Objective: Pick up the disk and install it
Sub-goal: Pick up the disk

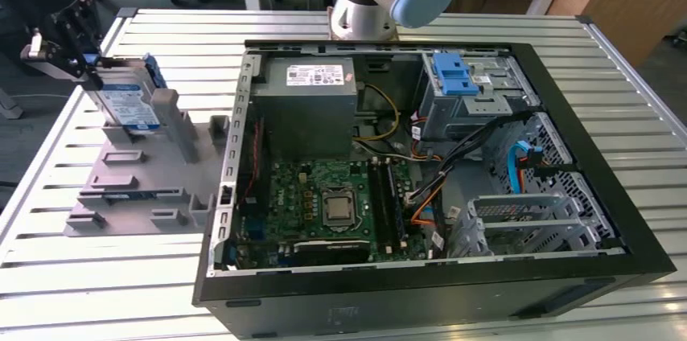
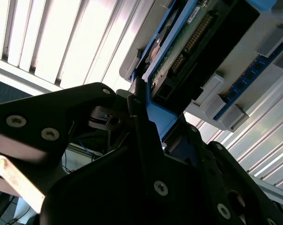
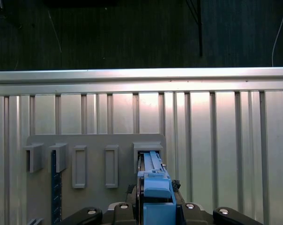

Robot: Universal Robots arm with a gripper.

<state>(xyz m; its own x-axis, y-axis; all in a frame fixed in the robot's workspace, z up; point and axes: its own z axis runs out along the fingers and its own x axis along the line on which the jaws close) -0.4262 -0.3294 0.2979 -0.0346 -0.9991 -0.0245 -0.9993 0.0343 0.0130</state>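
The disk (image 1: pixel 127 101), a silver drive with a white-and-blue label in a blue bracket, stands on edge at the grey holder plate (image 1: pixel 124 188) on the exterior view's left. My gripper (image 1: pixel 96 74) comes at it from the upper left and is shut on the disk's end. The first wrist view shows the blue bracket (image 3: pixel 156 187) clamped between the black fingers (image 3: pixel 181 206), over a slot of the holder plate (image 3: pixel 97 140). The disk's underside with its circuit board (image 2: pixel 188 42) is in the second wrist view. The disk still rests in its slot.
An open black computer case (image 1: pixel 429 281) lies on the slatted metal table (image 1: pixel 108 277), right of the holder. Inside are a grey power supply (image 1: pixel 311 96), a motherboard (image 1: pixel 333 204) and a metal drive cage with a blue latch (image 1: pixel 456 76). The arm's base (image 1: pixel 371 3) stands behind the case.
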